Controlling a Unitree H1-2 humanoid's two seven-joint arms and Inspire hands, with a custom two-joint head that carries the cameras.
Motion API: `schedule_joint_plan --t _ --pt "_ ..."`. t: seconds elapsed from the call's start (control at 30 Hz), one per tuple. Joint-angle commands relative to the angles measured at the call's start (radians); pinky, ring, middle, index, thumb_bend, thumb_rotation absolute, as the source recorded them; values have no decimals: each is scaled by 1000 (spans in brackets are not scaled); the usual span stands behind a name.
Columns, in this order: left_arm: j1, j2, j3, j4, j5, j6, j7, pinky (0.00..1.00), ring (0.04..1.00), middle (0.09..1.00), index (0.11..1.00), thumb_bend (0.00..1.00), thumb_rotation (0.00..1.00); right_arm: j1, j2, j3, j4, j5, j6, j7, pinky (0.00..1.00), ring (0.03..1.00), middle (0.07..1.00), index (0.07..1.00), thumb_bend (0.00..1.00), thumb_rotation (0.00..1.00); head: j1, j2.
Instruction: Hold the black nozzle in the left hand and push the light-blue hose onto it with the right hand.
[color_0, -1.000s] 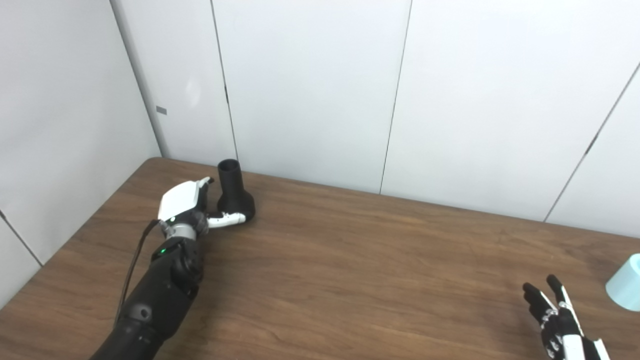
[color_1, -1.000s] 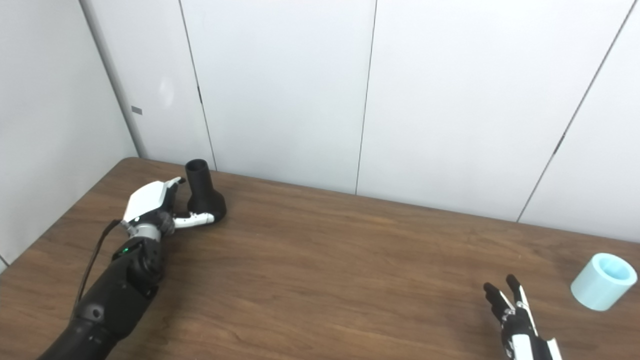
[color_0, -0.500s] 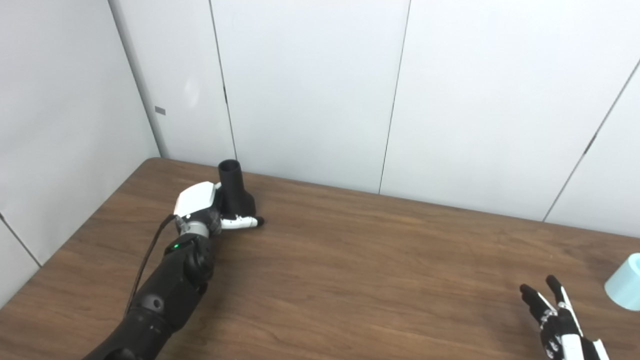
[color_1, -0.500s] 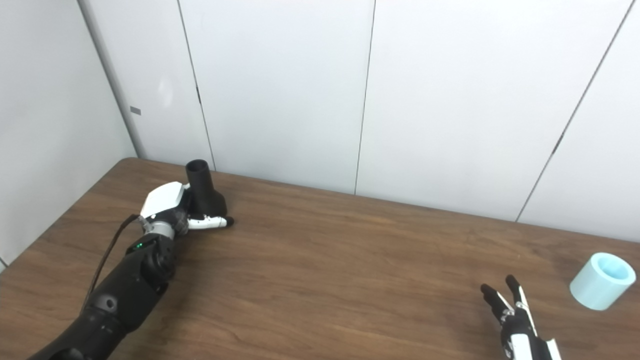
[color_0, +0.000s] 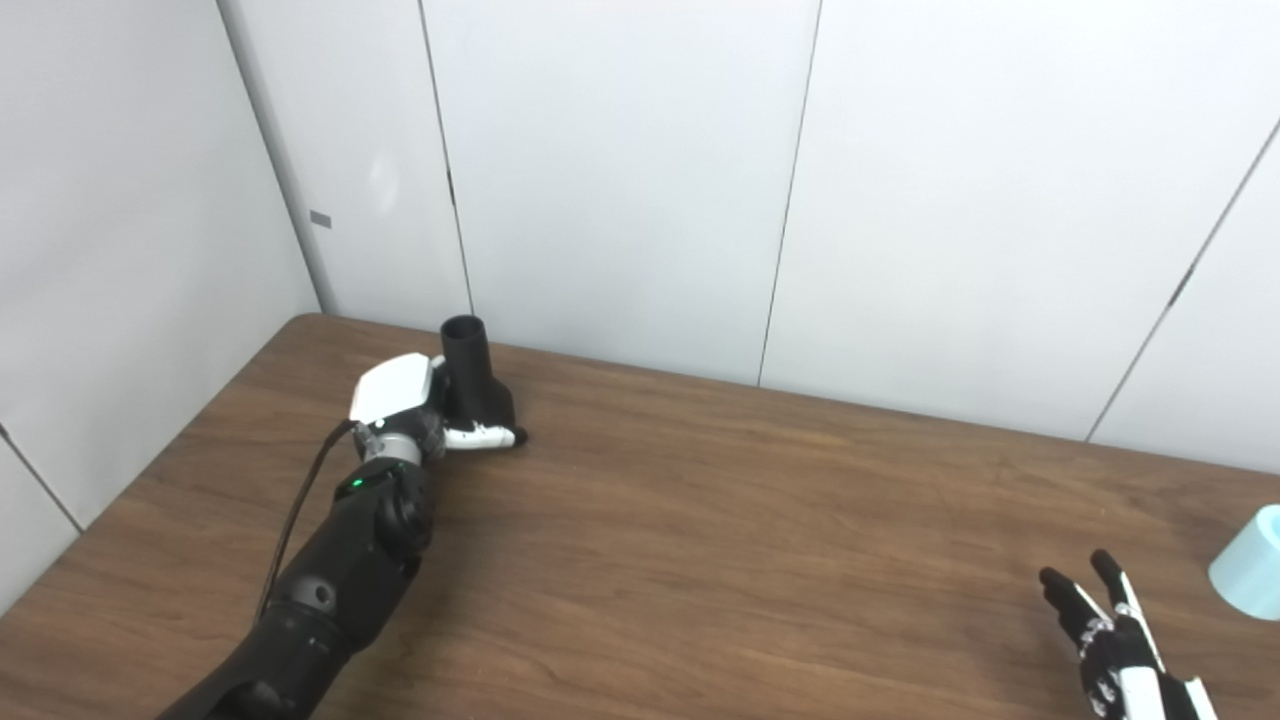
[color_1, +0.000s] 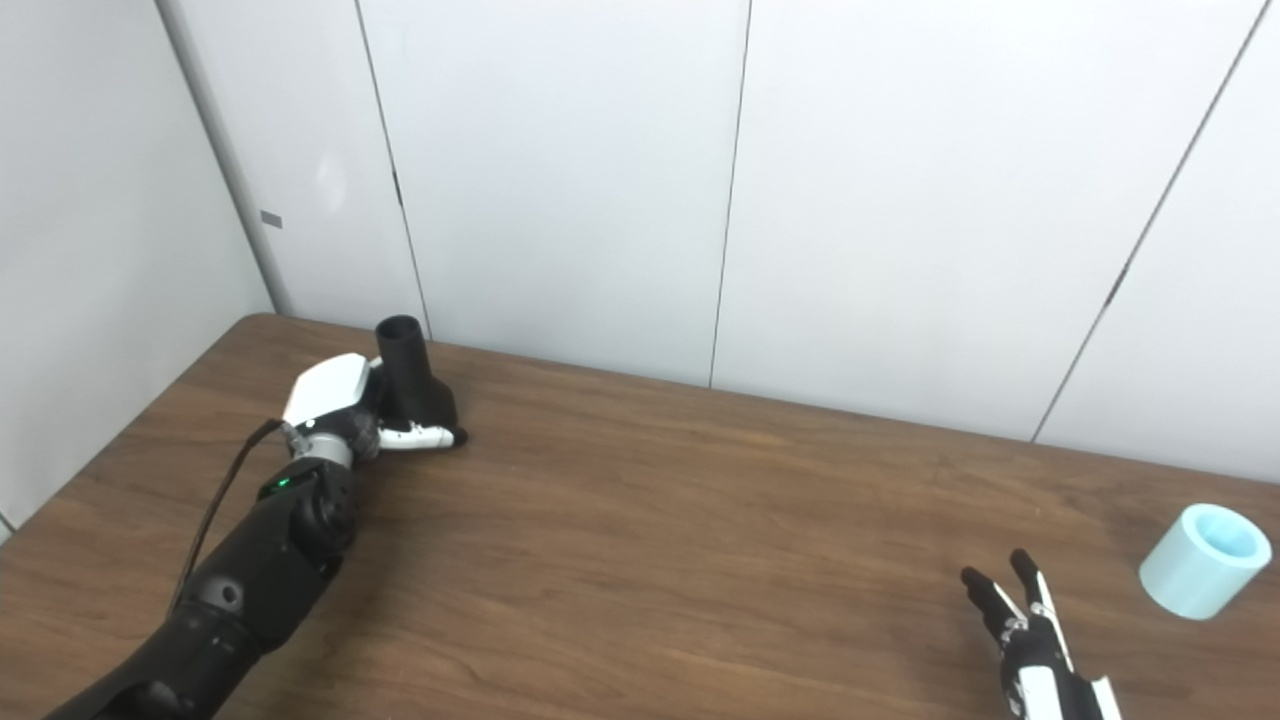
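While the left hand (color_1: 345, 412) sits pressed against the black nozzle (color_1: 412, 385) at about 10 o'clock on the table (color_1: 640, 540), the nozzle stands upright on its wide base, narrow neck and open mouth pointing up. Thumb lies across the near side of the base; the fingers are hidden behind the body, so whether the hand has closed on it or is only cupping it, I cannot tell.

Right hand (color_1: 1035, 640) is low at about 5 o'clock, fingers spread and holding nothing. Light-blue hose (color_1: 1205, 560) is a short tube section, standing upright on its end with its open mouth facing up, at about 4 o'clock from table centre, up and to the right of the right hand and apart from it. Hose and nozzle are well apart, at opposite ends of the table.

Handling, judged from looks only:
- Nozzle: appears rigid, matte plastic, probably light. Bottom-heavy shape, so a push at the neck could tip it. Best hold is around the flared base, leaving the neck free for the hose.
- Hose piece: thick-walled, smooth, likely light; probably somewhat flexible. Round side could roll if knocked over. Grip across the outer wall near the closed-off far end, keeping the open mouth clear.

Step in hand: securing the nozzle. Hose not yet touched.
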Motion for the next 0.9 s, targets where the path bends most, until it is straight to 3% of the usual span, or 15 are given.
schedule_joint_plan --t 0.0,0.07,0.13,0.23,0.3,0.33,0.37,0.43,0.87 --pt "-41 14 -9 17 10 -3 -7 756 831 833 803 994 520 72 15 11 54 7 1 2 994 924 871 999 446 966 2 3" --pt "-49 13 -12 38 7 -4 -12 739 801 798 781 969 493 74 14 12 51 8 4 4 998 924 872 1000 450 966 2 4" --pt "-54 7 0 50 -9 -10 -14 698 760 756 752 924 396 76 13 13 49 4 4 3 1000 923 873 1000 455 968 1 5" --pt "-54 -8 49 63 -68 -38 -18 574 668 697 694 878 166 77 13 13 47 -3 1 0 989 920 876 996 456 970 0 10" --pt "-55 -7 57 83 -83 -67 -19 450 538 606 655 858 47 78 12 14 44 -11 1 -2 979 916 873 994 455 980 -1 14" --pt "-56 -6 57 89 -86 -74 -21 458 531 589 576 693 47 79 12 14 43 -12 1 -2 981 915 873 994 455 982 -1 14" --pt "-56 -3 50 95 -84 -76 -28 462 527 581 535 608 48 79 11 14 42 -14 1 -2 982 915 873 994 455 983 -1 16" --pt "-55 2 33 100 -75 -76 -44 474 463 526 486 525 9 80 12 13 39 -13 6 -2 982 917 873 995 464 983 -1 16" --pt "-38 8 -4 56 -61 -10 -82 483 441 512 474 504 0 83 8 9 39 -19 -2 2 962 910 870 991 484 994 -6 29"
